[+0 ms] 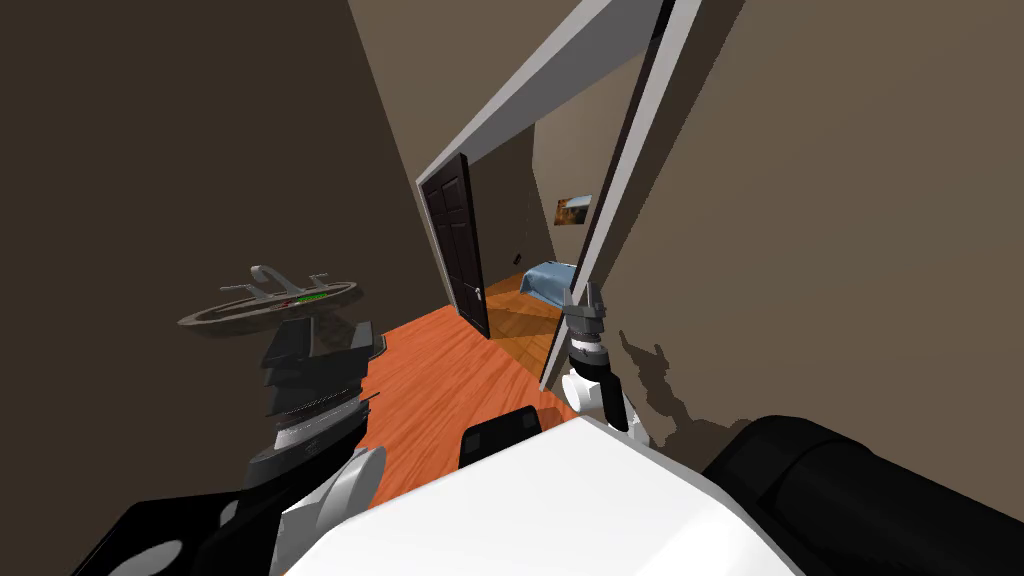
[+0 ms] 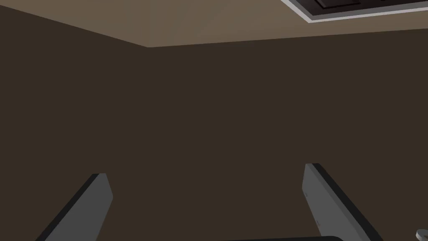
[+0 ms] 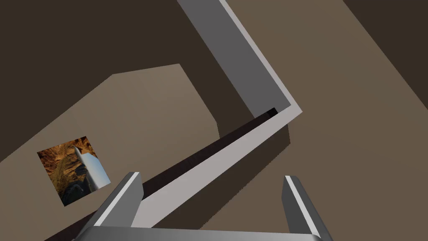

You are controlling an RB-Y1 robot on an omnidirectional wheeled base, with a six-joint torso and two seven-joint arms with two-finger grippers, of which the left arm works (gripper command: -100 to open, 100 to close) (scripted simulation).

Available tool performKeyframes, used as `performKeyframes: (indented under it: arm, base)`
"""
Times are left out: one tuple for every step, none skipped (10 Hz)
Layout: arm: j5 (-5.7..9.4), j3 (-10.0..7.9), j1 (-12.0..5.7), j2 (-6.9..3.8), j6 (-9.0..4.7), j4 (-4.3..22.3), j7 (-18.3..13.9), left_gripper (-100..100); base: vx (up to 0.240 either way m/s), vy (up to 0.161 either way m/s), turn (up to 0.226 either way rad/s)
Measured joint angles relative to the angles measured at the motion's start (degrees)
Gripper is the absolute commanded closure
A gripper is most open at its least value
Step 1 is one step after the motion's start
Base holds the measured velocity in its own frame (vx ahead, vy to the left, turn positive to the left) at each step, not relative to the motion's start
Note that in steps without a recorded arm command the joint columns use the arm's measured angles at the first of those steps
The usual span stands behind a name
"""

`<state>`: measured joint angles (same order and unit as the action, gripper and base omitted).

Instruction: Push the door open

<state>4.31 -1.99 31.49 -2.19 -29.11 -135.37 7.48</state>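
Note:
A dark panelled door (image 1: 455, 240) with a small pale handle (image 1: 479, 293) stands swung inward on the left of a grey door frame (image 1: 612, 190), so the doorway is open. My right gripper (image 1: 585, 298) is raised at the frame's right jamb. In the right wrist view that gripper (image 3: 213, 194) is open, with the grey jamb (image 3: 234, 146) running up from between its fingers to the frame's top corner. My left gripper (image 2: 207, 190) is open too, held up at my left and facing the brown ceiling.
A round sink basin with a curved tap (image 1: 272, 298) stands close to my left arm. An orange wooden floor (image 1: 440, 365) runs through the doorway to a blue bed (image 1: 552, 281). A picture (image 1: 574, 210) hangs on the far wall. A brown wall (image 1: 850, 250) is close on my right.

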Motion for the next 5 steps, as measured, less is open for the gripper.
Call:
performKeyframes:
  arm:
    - [-0.27, 0.07, -0.40, -0.14, 0.23, 0.7, 0.0, -100]
    - [-0.09, 0.22, -0.61, -0.29, -0.20, 1.7, -0.1, -100]
    - [0.00, 0.32, -1.07, -0.49, -0.67, 3.0, -0.2, -100]
    - [0.12, 0.21, -2.04, -0.76, -0.79, 4.5, -0.4, -100]
    - [0.05, 0.50, -2.89, -0.85, -0.91, 6.2, -0.4, -100]
  base:
    - [0.079, 0.048, -0.092]
    - [0.090, 0.056, -0.075]
    - [0.091, 0.072, -0.120]
    - [0.118, 0.084, -0.143]
    - [0.108, 0.086, -0.088]
